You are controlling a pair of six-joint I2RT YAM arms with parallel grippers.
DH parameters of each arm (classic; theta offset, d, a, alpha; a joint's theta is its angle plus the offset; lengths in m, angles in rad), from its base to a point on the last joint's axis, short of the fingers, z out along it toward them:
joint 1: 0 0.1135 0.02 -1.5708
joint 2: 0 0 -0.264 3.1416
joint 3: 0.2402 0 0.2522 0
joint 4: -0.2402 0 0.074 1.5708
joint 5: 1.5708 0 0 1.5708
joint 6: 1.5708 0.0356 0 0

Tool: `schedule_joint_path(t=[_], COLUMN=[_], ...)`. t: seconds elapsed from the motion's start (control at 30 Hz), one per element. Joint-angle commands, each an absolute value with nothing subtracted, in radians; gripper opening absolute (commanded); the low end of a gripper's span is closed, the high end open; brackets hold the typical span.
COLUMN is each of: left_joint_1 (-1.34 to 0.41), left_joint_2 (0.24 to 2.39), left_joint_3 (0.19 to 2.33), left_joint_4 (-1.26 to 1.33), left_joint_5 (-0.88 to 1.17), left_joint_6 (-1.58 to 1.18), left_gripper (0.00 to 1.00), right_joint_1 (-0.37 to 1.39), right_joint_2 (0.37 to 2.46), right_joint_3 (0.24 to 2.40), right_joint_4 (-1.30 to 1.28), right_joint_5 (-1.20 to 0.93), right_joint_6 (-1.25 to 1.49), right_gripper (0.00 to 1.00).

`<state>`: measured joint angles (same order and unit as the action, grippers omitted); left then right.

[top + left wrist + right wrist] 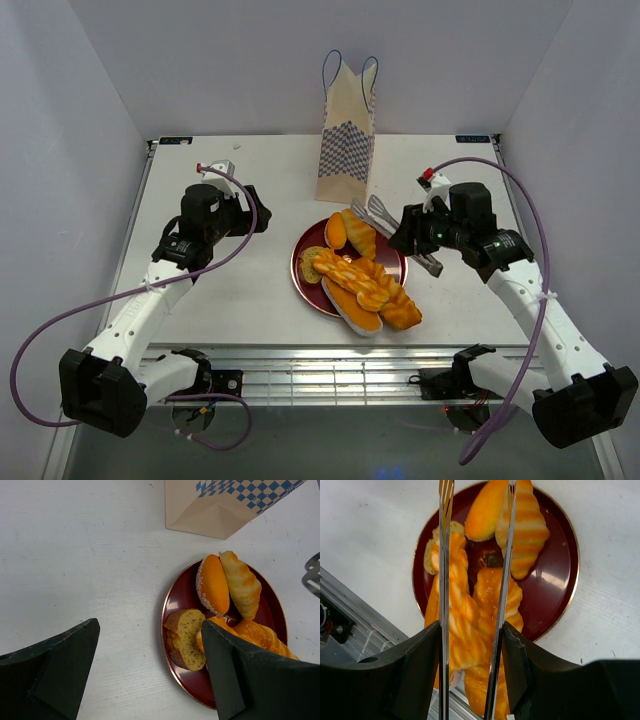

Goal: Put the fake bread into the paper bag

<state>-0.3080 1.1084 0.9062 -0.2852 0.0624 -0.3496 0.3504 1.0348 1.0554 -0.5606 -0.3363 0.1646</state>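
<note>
The fake bread lies heaped on a dark red plate (304,256): a long braided loaf (352,278), two oval rolls (349,232), a slice (187,637) and more. The paper bag (346,150) stands upright behind the plate. My right gripper (405,232) is shut on metal tongs (380,213). In the right wrist view the two tong arms (444,580) run out over the braided loaf (459,615), spread apart with nothing pinched. My left gripper (150,625) is open and empty, just left of the plate (172,605) near the slice.
White walls close in the table on three sides. A slotted metal rail (330,375) runs along the near edge, and the front bread pieces overhang the plate toward it. Purple cables loop off both arms.
</note>
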Motion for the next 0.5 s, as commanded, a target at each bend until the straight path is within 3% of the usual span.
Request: schedule_joint_path(t=[0.0,0.47], left_joint_1=[-0.308,-0.308], left_joint_2=[1.081,1.086], left_joint_3=[0.937,0.939], left_joint_4=[-0.282,-0.287], left_joint_5=[0.048,0.052], left_joint_6=[-0.347,-0.345], left_gripper=[0.93,0.97], right_joint_1=[0.371,0.419], right_joint_2=[1.017,1.042], right_joint_3=[0.996,0.870], right_joint_4=[-0.535,-0.523], right_joint_5=[-0.273,-0.156], right_joint_6=[0.149,0.143], right_gripper=[0.55,0.57])
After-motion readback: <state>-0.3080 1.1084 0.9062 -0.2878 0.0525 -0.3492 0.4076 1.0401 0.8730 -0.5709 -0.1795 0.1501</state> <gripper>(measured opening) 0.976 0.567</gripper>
